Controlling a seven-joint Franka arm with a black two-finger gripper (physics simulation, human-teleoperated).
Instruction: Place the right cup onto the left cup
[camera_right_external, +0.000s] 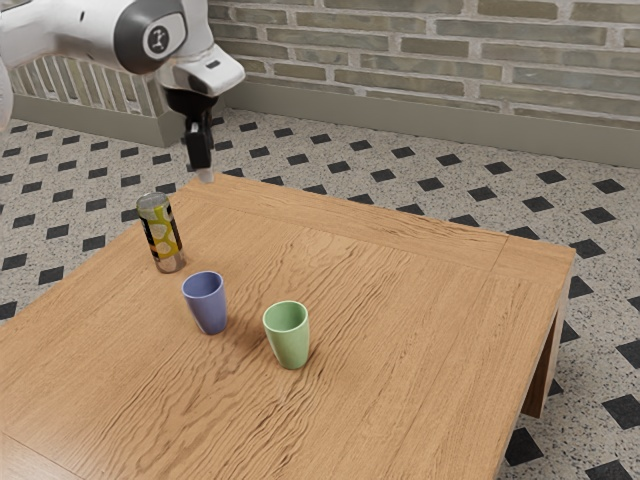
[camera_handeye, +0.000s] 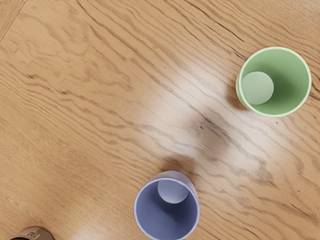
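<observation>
bright light leaves pale glare and soft shadows on the tabletop (camera_handeye: 172, 107)

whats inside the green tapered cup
The green tapered cup looks empty: its pale round bottom and inner wall show in the wrist view. What lies under its base is covered.

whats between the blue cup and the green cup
Just bare wooden tabletop, with some soft shadow on it; both the exterior and wrist views show the blue cup and green cup standing apart.
</observation>
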